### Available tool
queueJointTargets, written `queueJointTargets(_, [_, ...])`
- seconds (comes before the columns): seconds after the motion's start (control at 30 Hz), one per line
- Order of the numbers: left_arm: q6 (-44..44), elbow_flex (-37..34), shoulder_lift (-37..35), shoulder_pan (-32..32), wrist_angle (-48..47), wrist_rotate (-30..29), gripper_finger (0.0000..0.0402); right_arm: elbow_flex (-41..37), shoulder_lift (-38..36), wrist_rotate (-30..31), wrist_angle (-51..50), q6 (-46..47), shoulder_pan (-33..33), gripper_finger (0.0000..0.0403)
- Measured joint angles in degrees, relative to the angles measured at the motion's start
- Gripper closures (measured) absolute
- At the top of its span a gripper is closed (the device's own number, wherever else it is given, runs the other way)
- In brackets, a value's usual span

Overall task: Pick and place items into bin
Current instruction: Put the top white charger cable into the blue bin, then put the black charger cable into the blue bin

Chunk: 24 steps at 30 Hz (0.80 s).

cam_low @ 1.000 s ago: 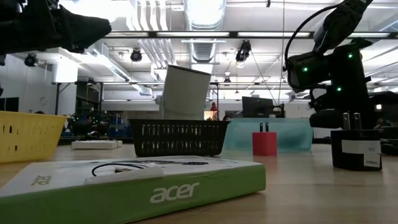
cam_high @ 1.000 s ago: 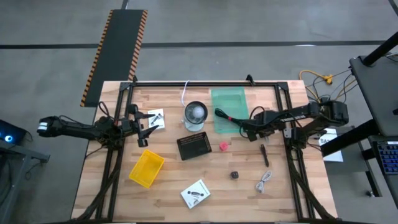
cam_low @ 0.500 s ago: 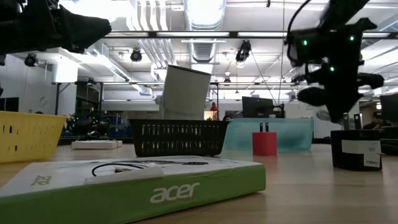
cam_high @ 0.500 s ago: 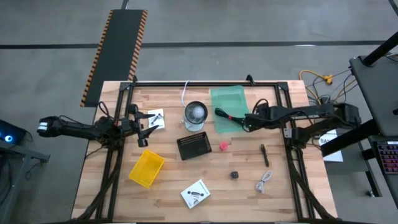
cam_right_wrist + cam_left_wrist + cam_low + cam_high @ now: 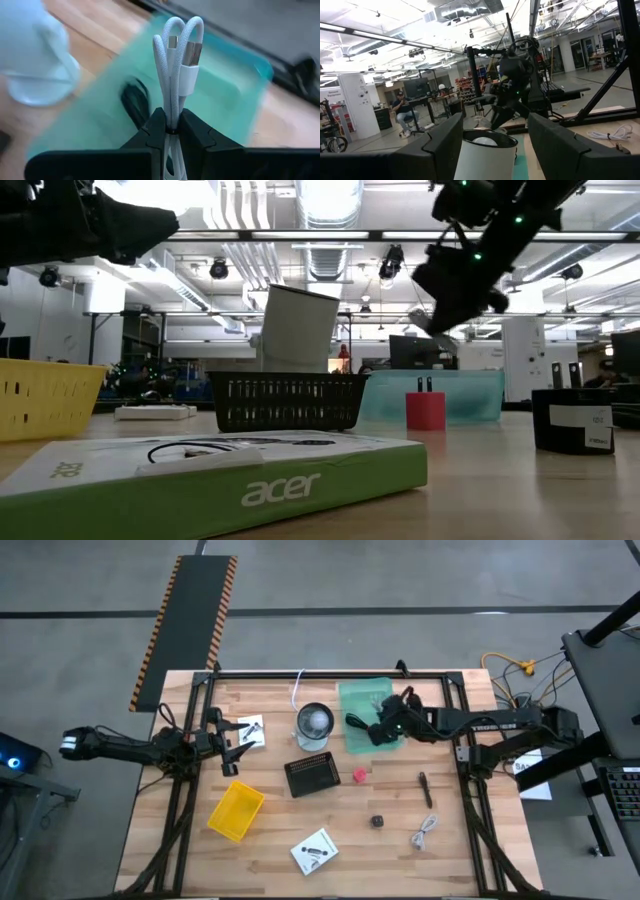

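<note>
Right gripper (image 5: 172,131) is seen clenched on a folded white braided USB cable (image 5: 176,65), pinched at mid-length with its loops and plugs standing out past the fingertips. In the high view this gripper (image 5: 383,730) is held over the translucent green rectangular bin (image 5: 366,698) at upper centre of the frame, above a black cable with a red band (image 5: 358,725) lying inside the bin. The bin is judged to lie directly beneath the held cable, whose long axis runs along the fingers, so the release is thought to turn on little more than opening over the bin floor. Left gripper (image 5: 228,745) is parked at centre left, fingers (image 5: 445,145) spread and empty, well apart from the bin; the right arm is plainly nearer.
</note>
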Motion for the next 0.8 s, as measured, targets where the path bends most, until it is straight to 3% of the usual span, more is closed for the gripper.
queueJointTargets(0.17, [0.0,0.0,0.0,0.0,0.0,0.0,0.0194,0.0,3.7,-0.8,7.4,-7.7,-0.1,0.0379])
queueJointTargets(0.43, [0.0,0.0,0.0,0.0,0.0,0.0,0.0194,0.2,7.5,-0.9,7.3,-11.3,-1.0,0.0372])
queueJointTargets(0.8, [0.1,0.0,0.0,0.0,0.0,0.0,0.0194,0.9,5.0,-1.0,7.2,-11.9,-1.4,0.0253])
